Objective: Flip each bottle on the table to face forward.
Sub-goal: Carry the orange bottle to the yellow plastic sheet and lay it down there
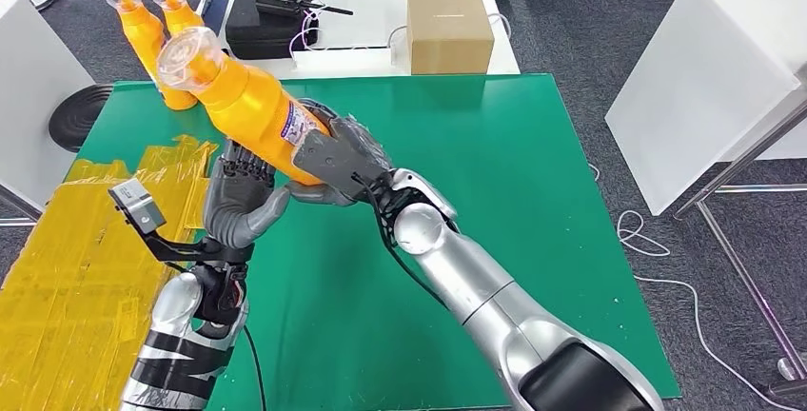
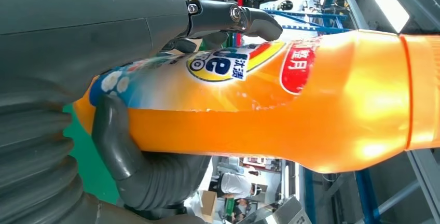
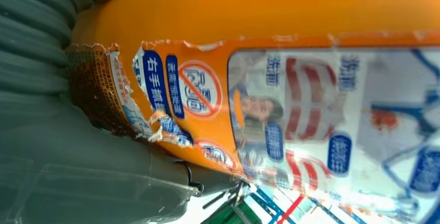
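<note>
While the green table (image 1: 533, 192) spreads flat and matte under the arms, a sheet of crinkled yellow film (image 1: 76, 278) covers its left side. Above the table the right hand lifts one orange bottle (image 1: 243, 102), tilted, with its clear ribbed cap pointing up and to the left. The right hand (image 1: 338, 159) wraps the lower body from the right, and the left hand (image 1: 238, 197) is open below it. The plastic is smooth and glossy – the left wrist view shows the coloured front label with red and blue print, while the right wrist view shows the back label, white with small text and torn at one edge. Two more orange bottles (image 1: 152, 30) stand upright at the far left corner.
</note>
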Motion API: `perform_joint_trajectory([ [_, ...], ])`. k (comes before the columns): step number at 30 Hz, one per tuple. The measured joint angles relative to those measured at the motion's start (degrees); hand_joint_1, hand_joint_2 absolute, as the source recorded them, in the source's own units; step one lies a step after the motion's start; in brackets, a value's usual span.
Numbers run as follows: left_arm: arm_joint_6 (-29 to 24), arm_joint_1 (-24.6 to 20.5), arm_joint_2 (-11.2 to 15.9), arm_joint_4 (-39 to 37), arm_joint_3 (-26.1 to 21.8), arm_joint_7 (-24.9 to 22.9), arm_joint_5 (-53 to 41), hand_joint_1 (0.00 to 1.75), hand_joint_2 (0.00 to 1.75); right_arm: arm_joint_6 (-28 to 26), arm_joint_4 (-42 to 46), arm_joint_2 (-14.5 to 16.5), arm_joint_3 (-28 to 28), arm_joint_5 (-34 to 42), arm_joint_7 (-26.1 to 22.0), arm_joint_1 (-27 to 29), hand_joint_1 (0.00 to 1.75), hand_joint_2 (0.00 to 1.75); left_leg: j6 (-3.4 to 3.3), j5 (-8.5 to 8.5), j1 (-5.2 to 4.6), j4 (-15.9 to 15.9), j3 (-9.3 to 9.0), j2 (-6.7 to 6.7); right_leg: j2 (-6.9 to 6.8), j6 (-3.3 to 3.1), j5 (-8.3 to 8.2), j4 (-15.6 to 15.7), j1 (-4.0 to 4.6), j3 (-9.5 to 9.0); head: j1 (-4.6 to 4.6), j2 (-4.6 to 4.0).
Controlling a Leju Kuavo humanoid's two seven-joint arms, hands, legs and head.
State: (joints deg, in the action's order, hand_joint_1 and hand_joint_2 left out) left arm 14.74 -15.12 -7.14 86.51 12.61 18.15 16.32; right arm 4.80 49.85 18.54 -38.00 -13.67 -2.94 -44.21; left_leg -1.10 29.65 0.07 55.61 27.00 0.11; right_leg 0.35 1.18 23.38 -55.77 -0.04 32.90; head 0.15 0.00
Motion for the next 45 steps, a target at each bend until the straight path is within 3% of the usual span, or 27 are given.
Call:
perform_joint_trajectory([
  [20,-5.4,2.3,0.1,-1.0,-2.3,1.0,-4.5,0.03,1.75,-1.3,-4.4,1.0,-18.9,5.9,2.5,-1.5,1.75,1.75,0.01,0.00,0.00,0.0,0.02,0.03,0.02,0.00,0.00,0.0,0.03,0.05,0.01,0.00],
  [24,-6.1,2.4,0.1,-1.0,-2.4,1.2,-5.4,1.75,1.75,-1.4,-4.5,0.9,-20.1,6.3,2.5,-1.9,1.75,1.75,0.01,-0.01,-0.01,0.0,0.02,0.03,0.02,0.00,0.00,0.0,0.02,0.04,0.01,0.00],
  [45,-7.5,3.1,0.1,-0.4,-2.7,2.7,-6.5,1.75,1.75,-1.6,-5.9,0.8,-21.6,6.8,1.4,-2.5,1.75,1.75,0.01,-0.01,-0.01,0.0,0.00,0.03,0.02,0.00,0.00,0.0,0.03,0.05,0.01,0.00],
])
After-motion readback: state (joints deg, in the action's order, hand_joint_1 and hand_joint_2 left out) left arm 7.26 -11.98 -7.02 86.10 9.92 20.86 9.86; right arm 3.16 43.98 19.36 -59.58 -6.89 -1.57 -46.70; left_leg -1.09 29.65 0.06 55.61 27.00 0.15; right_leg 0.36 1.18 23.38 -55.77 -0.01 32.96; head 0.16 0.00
